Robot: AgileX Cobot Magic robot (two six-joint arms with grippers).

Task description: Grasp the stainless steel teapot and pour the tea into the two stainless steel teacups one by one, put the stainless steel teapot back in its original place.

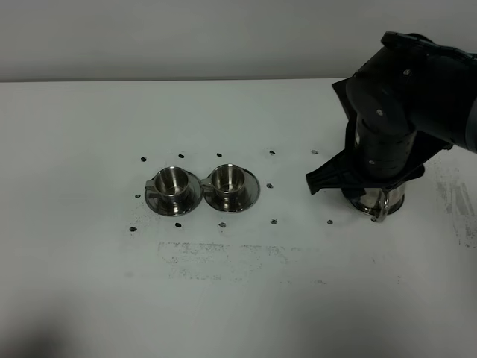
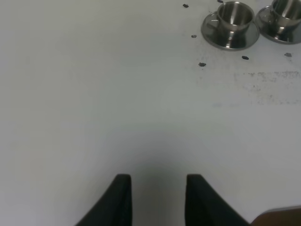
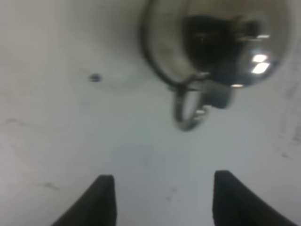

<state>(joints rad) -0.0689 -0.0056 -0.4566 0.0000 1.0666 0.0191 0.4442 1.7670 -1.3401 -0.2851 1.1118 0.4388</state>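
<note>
The stainless steel teapot point(image 1: 375, 203) stands on the table at the right, mostly hidden under my right arm point(image 1: 395, 112). In the right wrist view the teapot point(image 3: 221, 42) shows its loop handle point(image 3: 188, 110) pointing toward my right gripper point(image 3: 162, 197). That gripper is open, and the handle lies ahead of its fingertips, not between them. A steel rim point(image 3: 149, 56) shows around the pot's base. The two stainless steel teacups point(image 1: 173, 184) point(image 1: 228, 180) sit on saucers side by side left of centre. My left gripper point(image 2: 157, 188) hangs open over bare table, with the cups point(image 2: 233, 19) far ahead. No tea is visible.
Small dark marks point(image 1: 273, 221) dot the white table around the cups. Grey scuffing point(image 1: 223, 257) runs in front of them and near the right edge point(image 1: 455, 198). The table's back edge point(image 1: 149, 80) meets a pale wall.
</note>
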